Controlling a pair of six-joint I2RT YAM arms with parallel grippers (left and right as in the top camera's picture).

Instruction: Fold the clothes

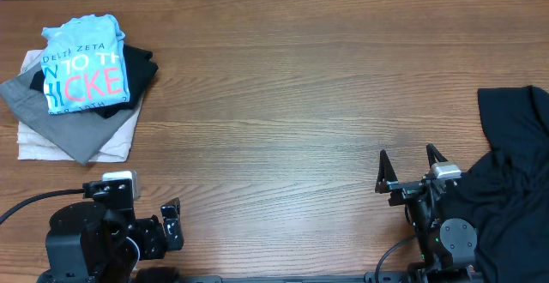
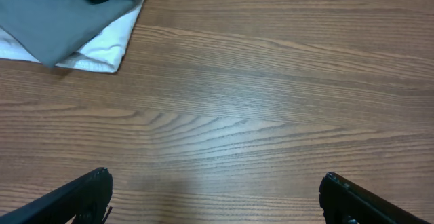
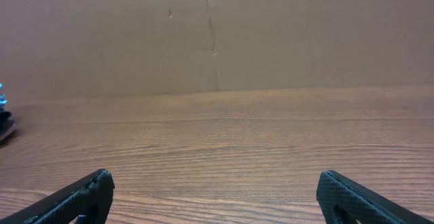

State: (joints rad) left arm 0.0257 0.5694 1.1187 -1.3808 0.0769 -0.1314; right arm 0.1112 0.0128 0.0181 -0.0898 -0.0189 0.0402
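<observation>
**Present state.** The left tool [image 1: 174, 225] sits at the near-left edge of the bench [image 1: 283, 103]. Its jaws are spread wide with nothing between them, and the left wrist view shows only bare wood in the gap. The right tool [image 1: 407, 153] sits at the near-right edge, also spread wide and empty, pointing across the bench.

**Workpiece.** The unfolded black garment [image 1: 506, 180] lies bunched at the right edge of the bench, just beside the right arm, and runs out of the overhead view. A stack of folded clothes [image 1: 51, 129], topped by a light blue printed shirt [image 1: 84, 77], occupies the far-left corner, well apart from both tools.

**Step in hand (judged).** Fetch the black garment and spread it on the open centre of the bench.

**Procedure.**
1. Use the right tool, which is nearer.
2. Pinch one layer at an outer edge, not the middle of the heap.
3. Drag it toward the centre, keeping it low.
4. Take the opposite edge with the left tool and pull it flat before folding.

**Caution.** No hem or collar can be made out in the dark cloth.
</observation>
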